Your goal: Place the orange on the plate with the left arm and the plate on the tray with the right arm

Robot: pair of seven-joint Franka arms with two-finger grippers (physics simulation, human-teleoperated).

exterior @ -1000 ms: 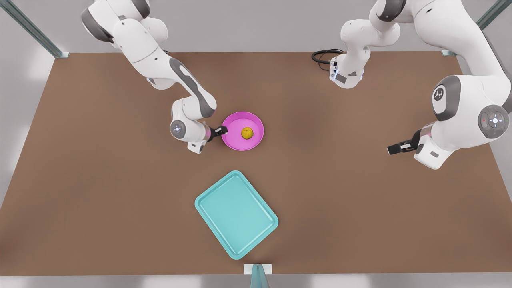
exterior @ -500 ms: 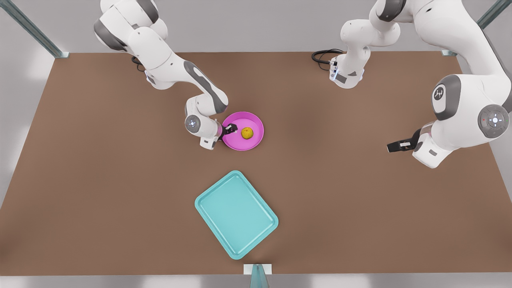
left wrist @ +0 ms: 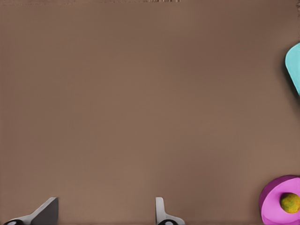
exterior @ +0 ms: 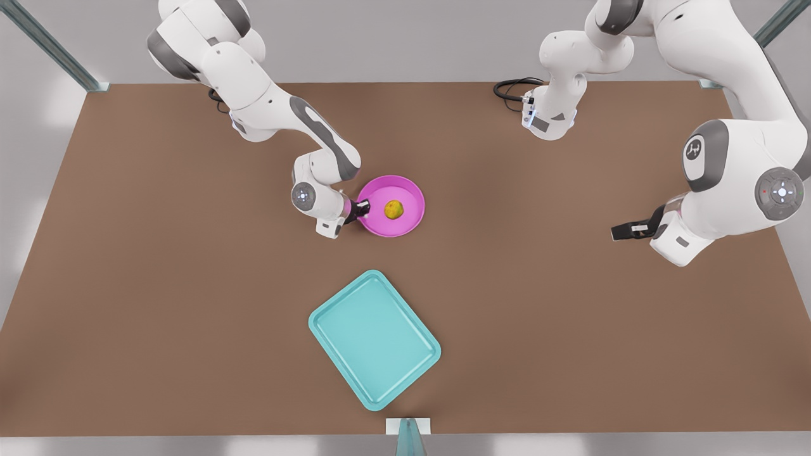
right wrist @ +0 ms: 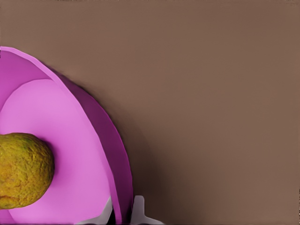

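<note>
The orange [exterior: 393, 209] lies in the middle of the magenta plate [exterior: 410, 195], near the table's centre. My right gripper [exterior: 362, 208], on the arm at the front view's left, is shut on the plate's rim. The right wrist view shows its fingers [right wrist: 138, 210] astride that rim, with the plate [right wrist: 61, 108] and the orange [right wrist: 21, 171] close up. My left gripper [exterior: 624, 229] hangs open far off at the front view's right, its arm waiting. Its fingertips [left wrist: 48, 207] are wide apart over bare table, with the plate [left wrist: 272, 197] and orange [left wrist: 290, 202] distant. The teal tray [exterior: 374, 339] lies nearer the front edge.
A coiled black cable [exterior: 510, 88] lies at the table's back edge beside one arm's base. A small post [exterior: 407, 437] stands at the middle of the front edge. A corner of the tray [left wrist: 294, 65] appears in the left wrist view.
My right gripper moved in from beside the plate and closed on its rim. The plate with the orange has shifted slightly toward the front view's right. The left arm barely moved.
</note>
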